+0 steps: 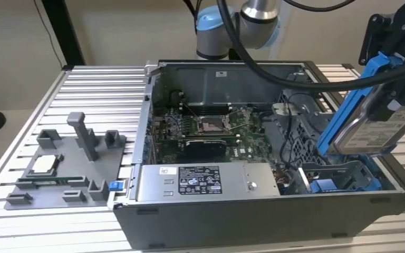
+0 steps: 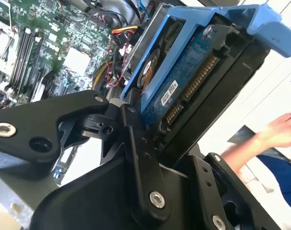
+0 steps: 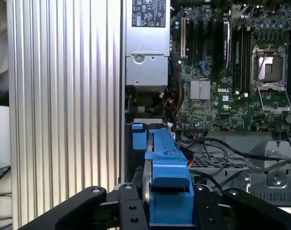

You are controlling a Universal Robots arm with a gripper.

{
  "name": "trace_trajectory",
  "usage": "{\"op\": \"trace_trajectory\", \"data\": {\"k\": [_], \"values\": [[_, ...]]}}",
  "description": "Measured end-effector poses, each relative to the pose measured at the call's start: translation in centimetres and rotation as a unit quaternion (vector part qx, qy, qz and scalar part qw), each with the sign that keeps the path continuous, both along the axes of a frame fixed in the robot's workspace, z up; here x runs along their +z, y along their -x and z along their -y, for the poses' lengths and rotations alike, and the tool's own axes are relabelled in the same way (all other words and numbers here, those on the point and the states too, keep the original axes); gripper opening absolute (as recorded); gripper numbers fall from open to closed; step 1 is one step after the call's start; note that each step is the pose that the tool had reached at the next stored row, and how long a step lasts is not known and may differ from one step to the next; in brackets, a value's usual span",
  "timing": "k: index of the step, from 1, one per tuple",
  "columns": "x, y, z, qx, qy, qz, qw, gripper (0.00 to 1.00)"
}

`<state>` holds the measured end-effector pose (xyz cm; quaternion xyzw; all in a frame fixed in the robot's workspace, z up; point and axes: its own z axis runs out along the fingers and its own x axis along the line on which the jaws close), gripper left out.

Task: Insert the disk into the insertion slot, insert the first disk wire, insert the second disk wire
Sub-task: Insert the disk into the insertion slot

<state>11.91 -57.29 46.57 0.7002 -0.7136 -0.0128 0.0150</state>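
Lying left: grey plastic fixture tray (image 1: pixel 61 174) on the ribbed aluminium table (image 1: pixel 104 84).
Centre: open grey metal computer case (image 1: pixel 259 221), with the green motherboard (image 1: pixel 210 126) inside and the grey power-supply box (image 1: pixel 202 182) along its near wall.
Near right: grey sheet-metal insertion slot (image 1: pixel 339 176) with blue rails.
Right, above: black gripper (image 3: pixel 169 211) clenched on the silver-grey disk (image 1: pixel 375 132) in its blue plastic frame. The disk is tilted in the air over the slot, apart from it.

Your disk (image 1: pixel 371 134) looks like smooth silver-grey metal under a white paper label, edged in glossy bright blue plastic. The gripper (image 3: pixel 169 208) is matt black with shiny metal screw heads. The insertion slot (image 1: pixel 345 173) is dull grey sheet metal with blue plastic parts. The table (image 1: pixel 97 84) is ribbed, satin-finished pale metal.
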Motion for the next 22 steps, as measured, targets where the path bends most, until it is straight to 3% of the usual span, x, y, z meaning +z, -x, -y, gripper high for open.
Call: {"op": "trace_trajectory", "data": {"k": [22], "values": [[-1.61,0.0,0.00,0.000,0.0000,0.0000,1.0000,0.00]]}}
